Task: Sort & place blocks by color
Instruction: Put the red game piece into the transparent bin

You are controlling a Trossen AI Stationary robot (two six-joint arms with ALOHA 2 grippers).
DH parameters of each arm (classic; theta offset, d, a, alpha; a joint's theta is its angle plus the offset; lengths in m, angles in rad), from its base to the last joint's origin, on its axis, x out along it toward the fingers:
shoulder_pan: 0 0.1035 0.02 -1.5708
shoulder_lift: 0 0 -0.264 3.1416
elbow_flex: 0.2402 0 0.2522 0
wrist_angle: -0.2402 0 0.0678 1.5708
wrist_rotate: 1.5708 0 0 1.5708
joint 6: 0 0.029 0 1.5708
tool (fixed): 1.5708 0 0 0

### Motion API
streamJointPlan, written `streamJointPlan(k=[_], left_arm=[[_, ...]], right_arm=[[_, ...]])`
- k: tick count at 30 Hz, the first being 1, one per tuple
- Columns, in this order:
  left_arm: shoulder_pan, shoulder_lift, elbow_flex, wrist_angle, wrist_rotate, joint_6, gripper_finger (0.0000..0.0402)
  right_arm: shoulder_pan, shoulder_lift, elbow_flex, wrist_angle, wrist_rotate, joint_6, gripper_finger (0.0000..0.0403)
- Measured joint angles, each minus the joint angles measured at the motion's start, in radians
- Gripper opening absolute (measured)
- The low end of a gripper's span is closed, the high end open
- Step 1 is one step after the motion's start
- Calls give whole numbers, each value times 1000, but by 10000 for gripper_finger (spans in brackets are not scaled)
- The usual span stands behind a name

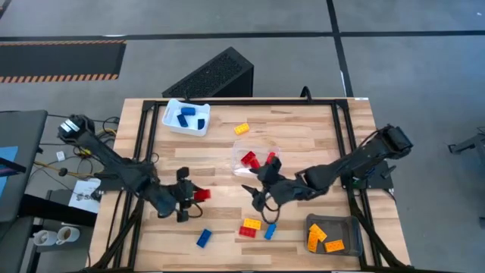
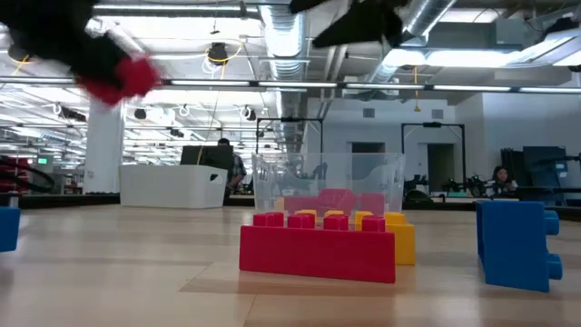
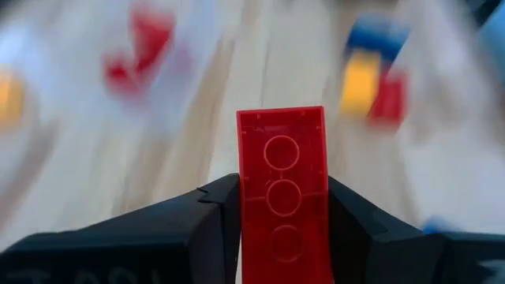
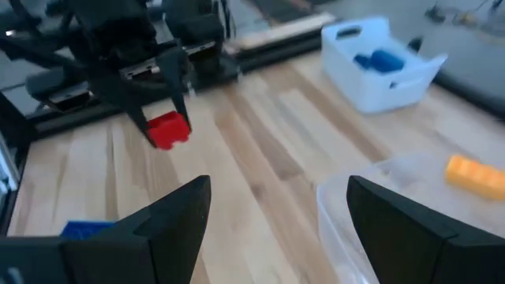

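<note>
- The left claw [image 1: 191, 196] is clamped on a red block [image 1: 201, 195], lifted off the worktop [image 1: 303, 129] and well to the left of the clear tray [image 1: 261, 154]. The left wrist view shows the block [image 3: 282, 197] pinched along its narrow sides, with much of its length jutting past the fingers.
- Risk: with so much of the block standing out beyond the grip, a quick swing toward the clear tray could twist it between the fingers or drop it short.
- The right claw [image 1: 259, 196] hangs just below the clear tray with its fingers spread apart and nothing between them. Risk: it sits close to the line from the red block to the clear tray, so the two arms could clip each other if both move at once.
- The clear tray already holds red blocks [image 1: 248, 158] and looks light. A low approach could catch its wall and shove it.
- A cluster of loose blocks [image 1: 251, 227] lies below the clear tray, with a lone blue block [image 1: 204, 238] to their left and a yellow-orange block [image 1: 242, 129] above it. A low sweep could scatter them.
- The white tray [image 1: 171, 120], up and left of the clear tray, holds blue; the grey tray [image 1: 352, 226], down and right, holds yellow-orange. A release over either would missort the red block.
</note>
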Motion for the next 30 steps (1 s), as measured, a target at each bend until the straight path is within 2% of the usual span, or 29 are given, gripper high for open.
streamJointPlan(k=[2,5,8,11,15,22,30], left_arm=[[46,-33,-13,158,49,146,100],[132,-45,-29,360,195,293,100],[220,-29,-34,497,313,366,100],[310,1,-35,550,383,410,100],[450,66,-35,634,511,426,100],[674,269,-34,854,763,395,100],[816,507,-28,1097,938,256,102]], right_arm=[[24,-12,0,3,48,-5,317],[51,-19,0,-1,95,-15,317],[73,-22,0,2,132,-19,317],[83,-22,0,1,154,-21,317],[84,-22,0,2,160,-29,317],[73,-22,0,1,163,-32,317],[61,-22,0,0,162,-30,317]])
